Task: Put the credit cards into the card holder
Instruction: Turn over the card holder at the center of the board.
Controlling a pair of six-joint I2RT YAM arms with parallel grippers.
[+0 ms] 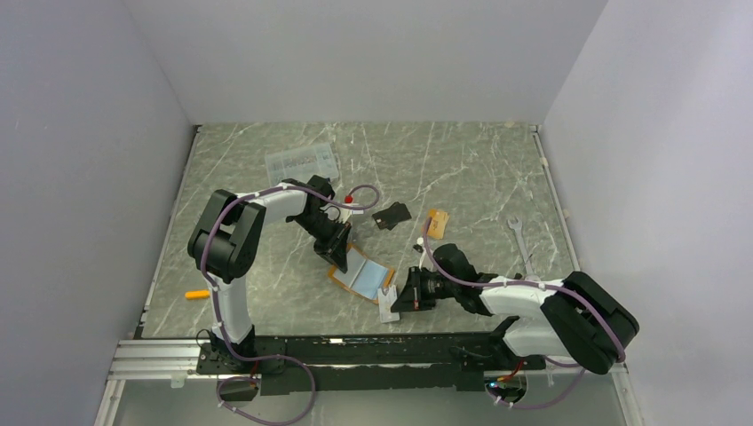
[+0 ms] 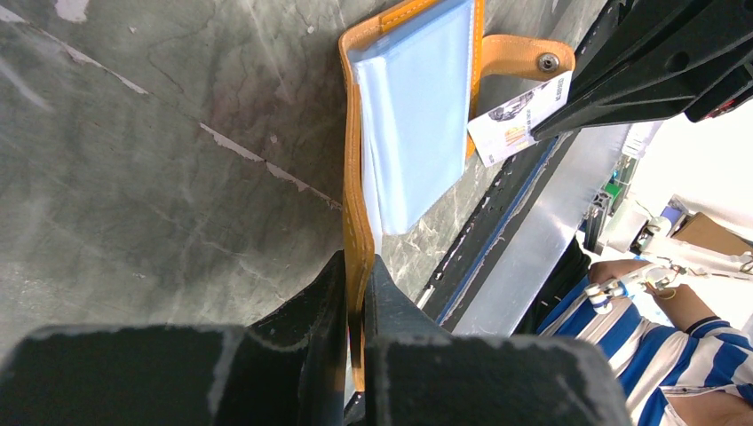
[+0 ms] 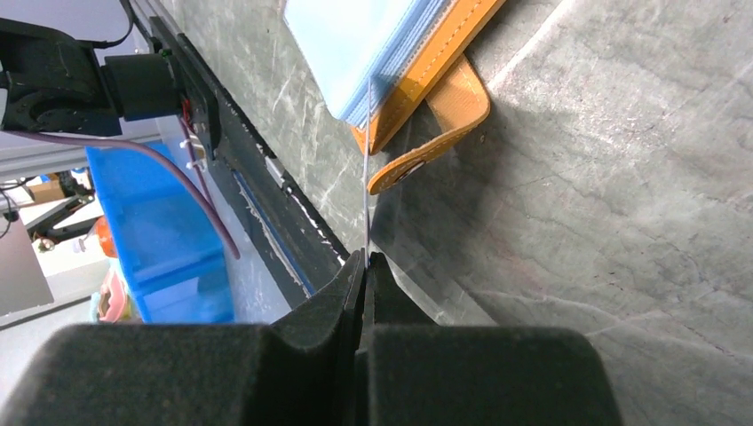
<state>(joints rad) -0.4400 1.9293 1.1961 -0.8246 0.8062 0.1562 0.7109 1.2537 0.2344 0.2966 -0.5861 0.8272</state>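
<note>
Card holder [image 1: 362, 273] is lying open near the middle of the tabletop [image 1: 462, 169], pale blue pockets facing up. Left jaws are pinching its orange far edge, set narrow, pinning it down. Right jaws are clamping a whitish credit card [image 1: 388, 304] edge-on, its leading edge appearing to meet the pocket stack beside the snap tab [image 2: 524, 55]. Judgement: insertion is beginning. For a clean feed, I am advising keeping the card level with the pocket mouth and advancing slowly, with the left jaws holding firm.
</note>
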